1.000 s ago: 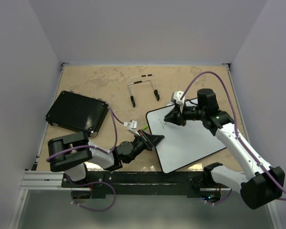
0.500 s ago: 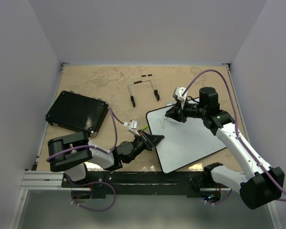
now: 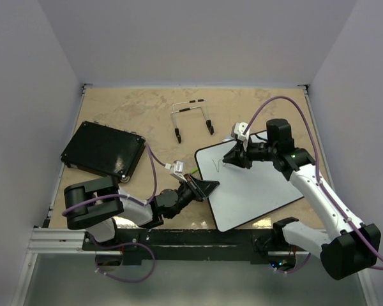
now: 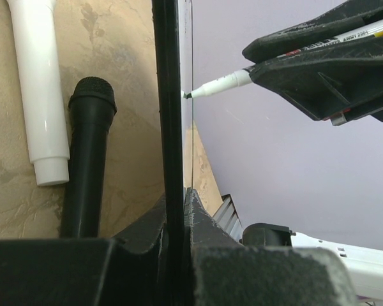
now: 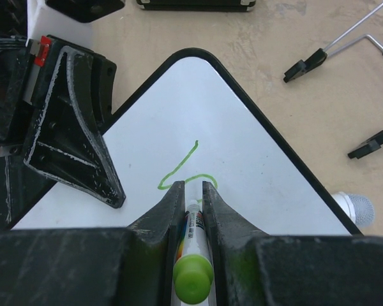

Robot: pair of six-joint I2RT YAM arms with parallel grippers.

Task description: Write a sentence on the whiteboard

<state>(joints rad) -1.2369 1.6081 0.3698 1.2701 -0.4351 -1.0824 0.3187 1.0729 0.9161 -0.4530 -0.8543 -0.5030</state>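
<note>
Right gripper (image 5: 191, 191) is clamped tight on a marker (image 5: 192, 233), green cap end up between the fingers. From the left wrist you can see the marker's tip pressed right against the whiteboard (image 5: 242, 134). Just ahead of that tip is the sentence (image 5: 179, 173), and it's only one thin green looping stroke, up near the board's far left corner. Over on the other side, the left gripper (image 3: 206, 187) is squeezed shut on the board's left edge, jaws pinching the thin black frame, one above and one below. The board itself is held up over the table (image 3: 140, 111), right of centre and turned askew. Beneath the board, a black microphone (image 4: 89, 159) and a white one (image 4: 35, 89) lie side by side. Farther out, a wire stand (image 3: 191, 118) sits beyond the board, and a black pad (image 3: 103, 150) lies well off to the left.
</note>
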